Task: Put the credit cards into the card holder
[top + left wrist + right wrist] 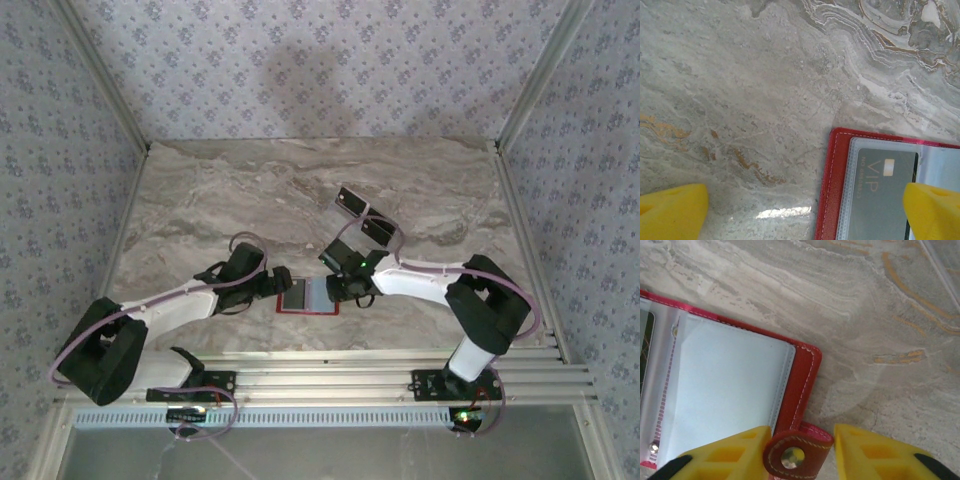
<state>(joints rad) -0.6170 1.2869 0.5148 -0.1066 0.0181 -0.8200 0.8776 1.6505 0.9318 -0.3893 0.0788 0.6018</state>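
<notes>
The red card holder (306, 310) lies open on the marble table between my two grippers. Its clear sleeve holds a dark credit card marked VIP (880, 195); the red edge (830, 200) runs beside it. My left gripper (805, 200) is wide open over the holder's left edge, one yellow fingertip (932, 210) above the card. In the right wrist view the holder's snap tab (797, 455) sits between the fingers of my right gripper (801, 432). The left finger (725, 457) touches the tab and a gap stays on the other side. Two more dark credit cards (349, 203) (377, 228) lie farther back.
The right page of the holder is a pale sleeve (730, 375) with nothing in it. A metal rail (330, 385) runs along the near table edge by the arm bases. Patterned walls (320, 60) close in the back and sides.
</notes>
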